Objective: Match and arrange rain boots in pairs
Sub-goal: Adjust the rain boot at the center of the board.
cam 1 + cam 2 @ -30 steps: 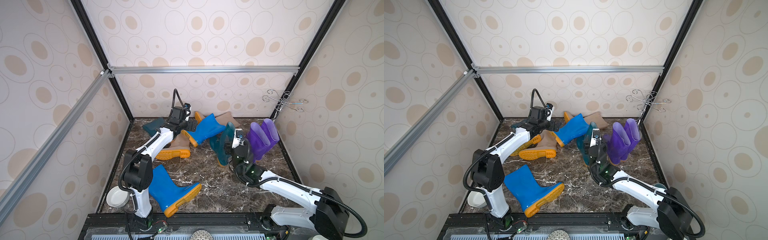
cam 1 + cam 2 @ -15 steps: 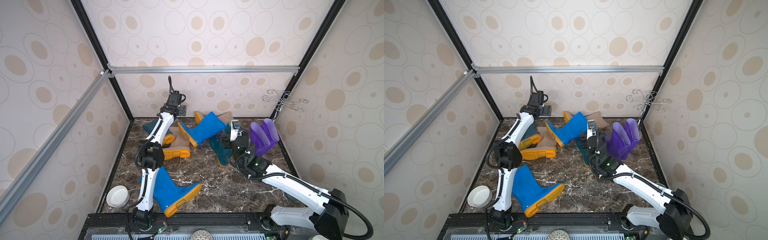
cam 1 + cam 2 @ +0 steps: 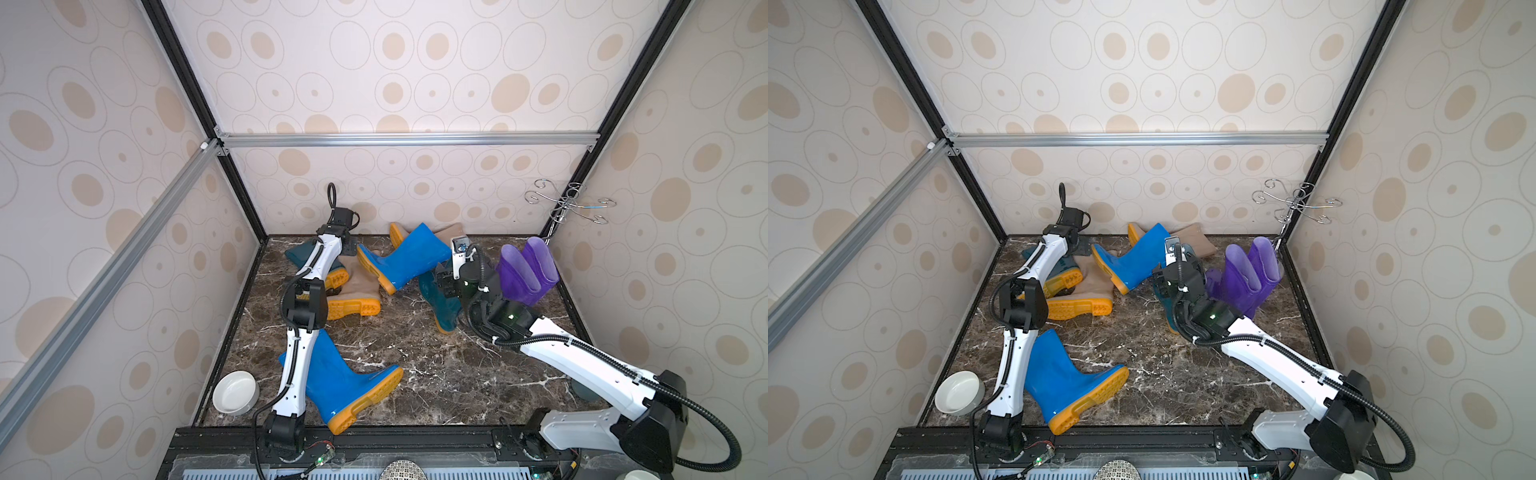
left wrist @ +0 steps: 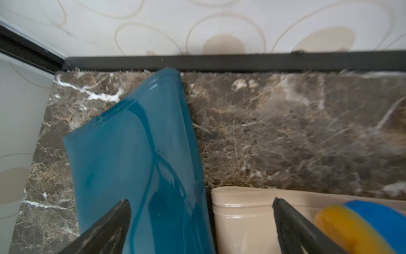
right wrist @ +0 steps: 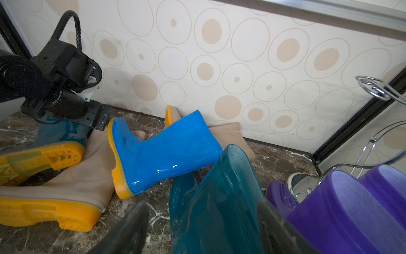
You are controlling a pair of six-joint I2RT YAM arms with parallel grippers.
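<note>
A: Right, your left gripper [image 4: 200,200] hangs spread wide over the back-left teal boot [image 4: 136,154], with nothing in it.
B: Which way does that boot run?
A: It lies on its side with the shaft pointing at the back wall [image 4: 219,22] and the cuff almost on the rail [image 4: 241,62]. It sits off-centre, nearer 1 finger. A beige boot [image 4: 241,215] lies just beside it.
B: And the right gripper [image 5: 202,203]?
A: It straddles the shaft of the other teal boot [image 5: 219,198]. Floor [image 5: 156,215] shows between 1 finger and the rubber, so I judge it loose, not clamped. That boot is just beside the 2 purple boots [image 5: 342,211].
B: So the mates are well apart?
A: Yes, with a blue boot [image 5: 167,151] between them. Your left arm is nearer the back one, so centre over the shaft before you close.
</note>
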